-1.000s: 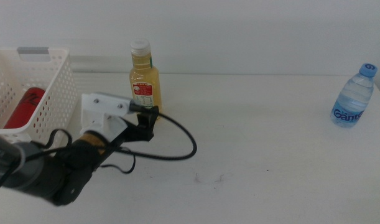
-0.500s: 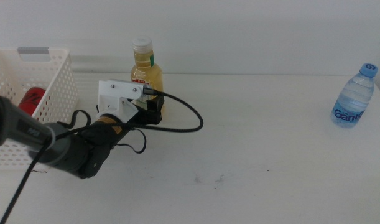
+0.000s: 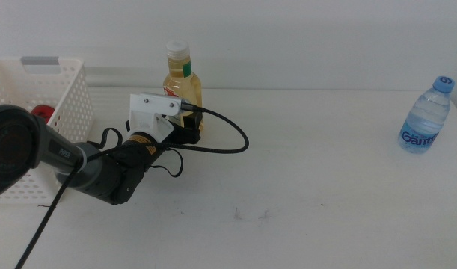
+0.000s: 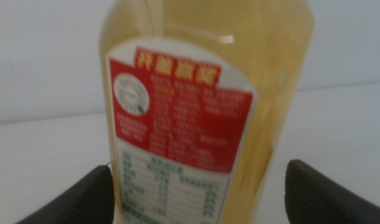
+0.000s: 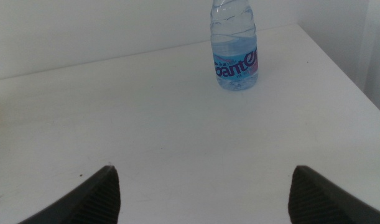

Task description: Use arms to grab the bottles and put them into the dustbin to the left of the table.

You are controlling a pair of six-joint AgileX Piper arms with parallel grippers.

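The left claw (image 3: 189,136) is spread wide around the base of the yellow-juice bottle (image 3: 182,88), which stands upright near the far edge of the surface (image 3: 318,172), just beside the dustbin (image 3: 63,104) at the far left corner. In the left wrist view the label fills the frame and a jaw tip is seen on either side with a gap to the bottle, so no grip is judged to have been made yet.

The chief risk is judged to be a tip-over: the bottle is tall with a narrow neck and white cap, and a low, off-centre closing could push it over or let the smooth plastic slip. The black cable (image 3: 228,142) looped beside the bottle could also snag it during a lift.

The bottle is glossy and translucent, with a red-white paper label. The dustbin is white perforated plastic with a grey handle strip; something red (image 3: 40,112) lies inside it.

The right claw (image 5: 202,186) is held wide over bare surface, facing the clear, ribbed water bottle (image 3: 426,116) at the far right edge.
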